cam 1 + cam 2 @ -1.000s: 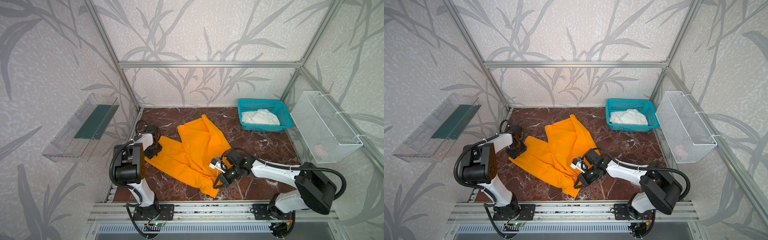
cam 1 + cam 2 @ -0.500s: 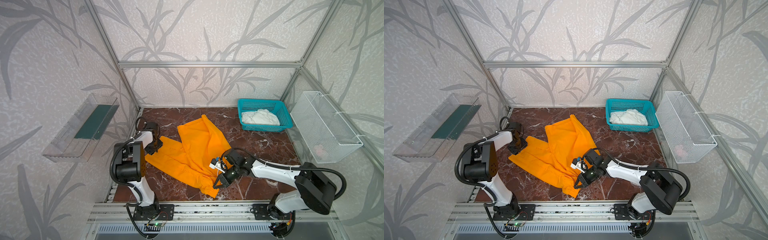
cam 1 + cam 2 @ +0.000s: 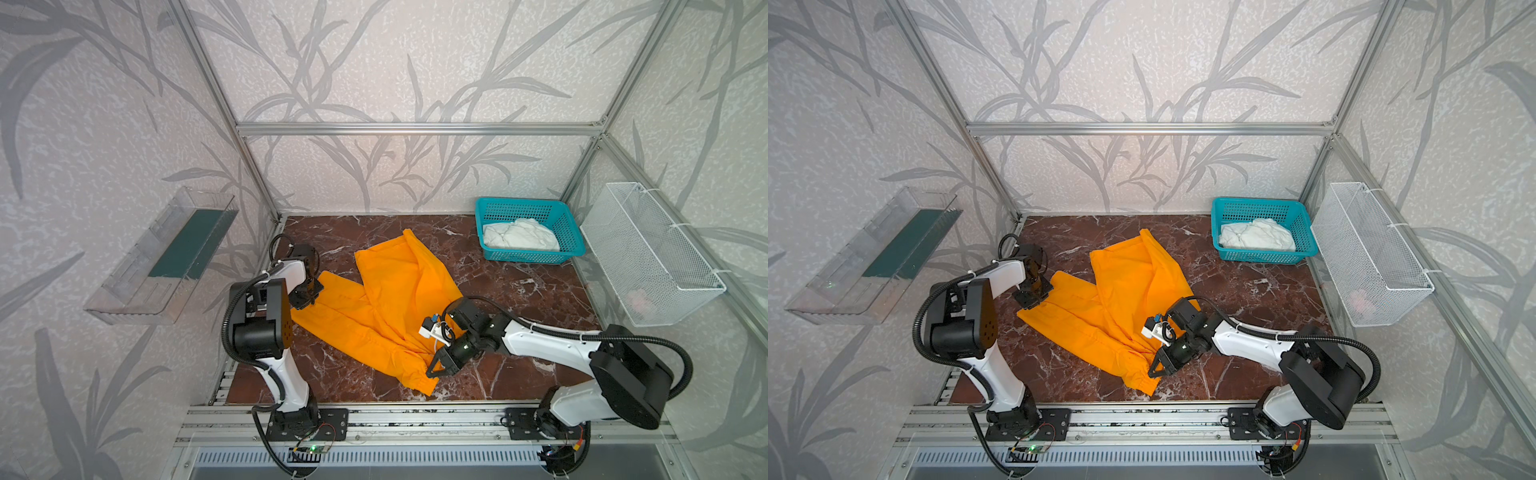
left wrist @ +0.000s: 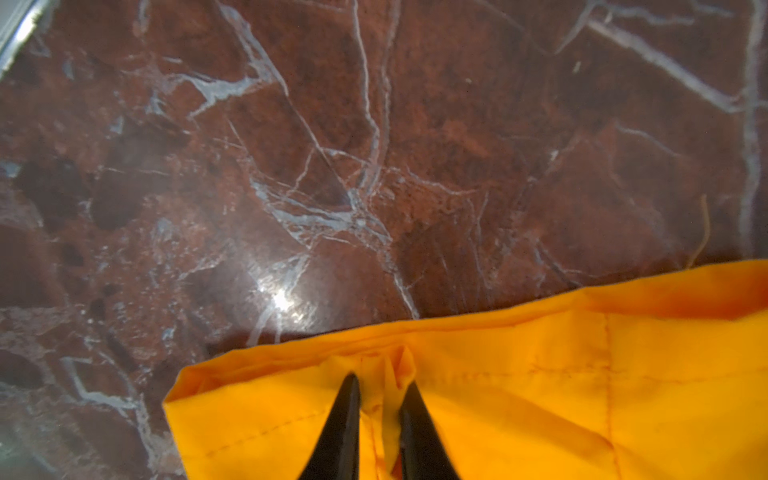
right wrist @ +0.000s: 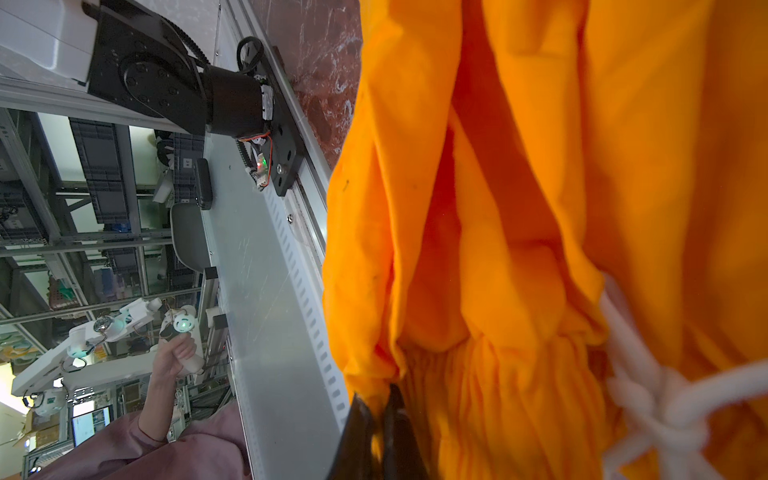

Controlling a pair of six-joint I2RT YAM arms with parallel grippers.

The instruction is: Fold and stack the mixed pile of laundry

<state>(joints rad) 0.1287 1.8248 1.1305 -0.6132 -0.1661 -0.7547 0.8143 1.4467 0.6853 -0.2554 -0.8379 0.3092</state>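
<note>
Right pincer (image 3: 434, 370): nearly closed on the gathered waistband of the orange trousers (image 3: 386, 299), at the garment's near end; in the right wrist view the black fingers (image 5: 361, 432) nipped the bunched cloth beside a white drawstring (image 5: 648, 395).
Orange trousers: spread across the middle of the red marble worktop (image 3: 519, 291), the legs apart in a V, both legs running away from the front rail.
Left pincer (image 4: 380, 384): narrow, with a small pleat of a trouser-leg hem caught between its fingertips at the garment's left corner; in both top views it sat low over that corner.
White garment (image 3: 519, 237): crumpled inside the teal basket (image 3: 519, 202) at the far right corner, well apart from the trousers.
Side walls: a white wire basket (image 3: 652, 249) hung on the right, a clear shelf (image 3: 162, 257) on the left.
</note>
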